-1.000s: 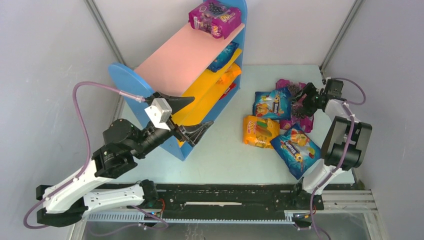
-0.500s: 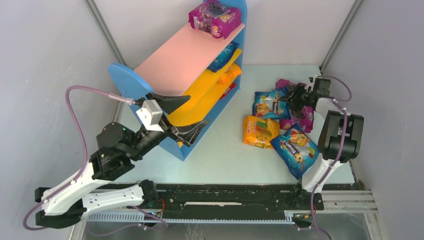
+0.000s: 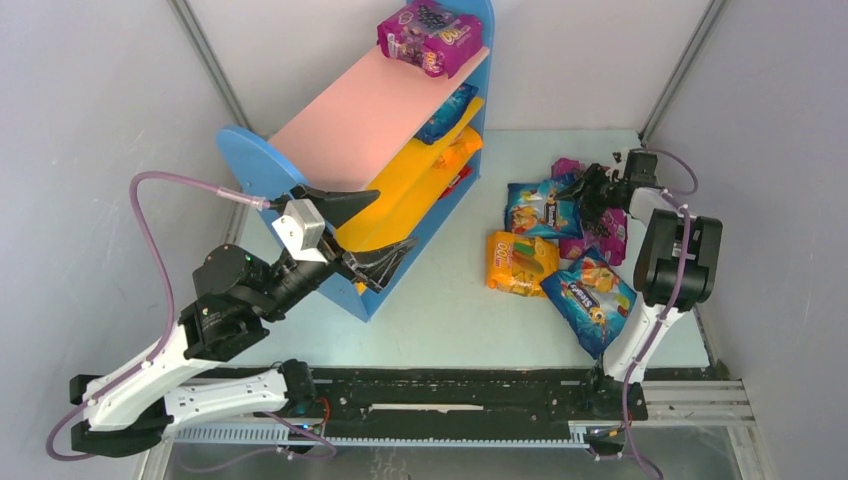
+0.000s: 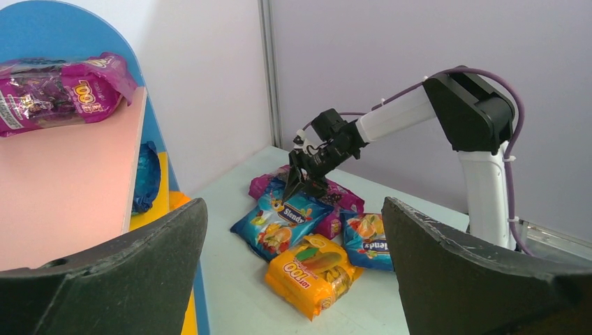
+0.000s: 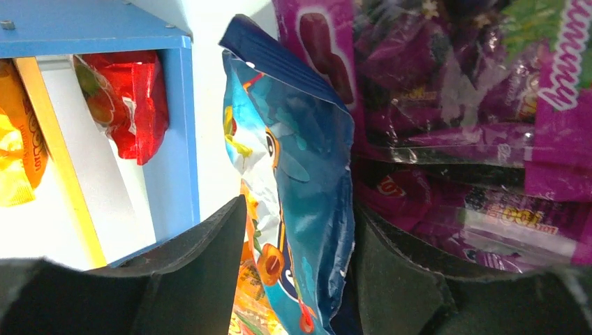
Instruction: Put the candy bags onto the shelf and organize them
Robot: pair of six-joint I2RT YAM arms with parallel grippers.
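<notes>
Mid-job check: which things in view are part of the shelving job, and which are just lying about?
Job: shelf; purple bag on its pink top; blue bag between the right fingers; orange bag, second blue bag and purple bags on the table.
Not the job: purple cables, black rail along the near edge.

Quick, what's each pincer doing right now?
Left pincer: open, empty.
Right pincer: part open around the edge of the glossy blue plastic candy bag.

Pink top bd (image 3: 350, 120) mostly free, purple bag (image 3: 432, 35) blocks far end.
</notes>
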